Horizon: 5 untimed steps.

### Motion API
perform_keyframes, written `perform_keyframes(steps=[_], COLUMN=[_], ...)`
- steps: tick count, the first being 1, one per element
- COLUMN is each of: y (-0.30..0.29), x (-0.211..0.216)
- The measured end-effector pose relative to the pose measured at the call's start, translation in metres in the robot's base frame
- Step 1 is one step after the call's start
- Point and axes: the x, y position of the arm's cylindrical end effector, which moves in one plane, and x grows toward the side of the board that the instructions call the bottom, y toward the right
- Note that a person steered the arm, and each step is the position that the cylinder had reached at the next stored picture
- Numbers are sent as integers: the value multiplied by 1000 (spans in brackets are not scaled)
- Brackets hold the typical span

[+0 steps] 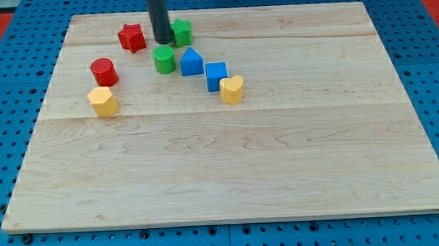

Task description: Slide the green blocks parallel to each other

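Note:
A green star-shaped block sits near the view's top, just right of my rod. A green cylinder lies just below it, slightly to the left. My tip rests on the board between the two, touching or nearly touching the green star's left side and just above the cylinder.
A red star lies left of the rod. A red cylinder and a yellow hexagon-like block sit at the left. A blue house-shaped block, a blue cube and a yellow heart run diagonally right of the green cylinder. The wooden board lies on a blue pegboard.

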Motion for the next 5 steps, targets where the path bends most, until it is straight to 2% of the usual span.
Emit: perform_keyframes(steps=[1,2,3,4,5], y=[-45,-70,-89,-30,-1], x=[12,55,60,69,38])
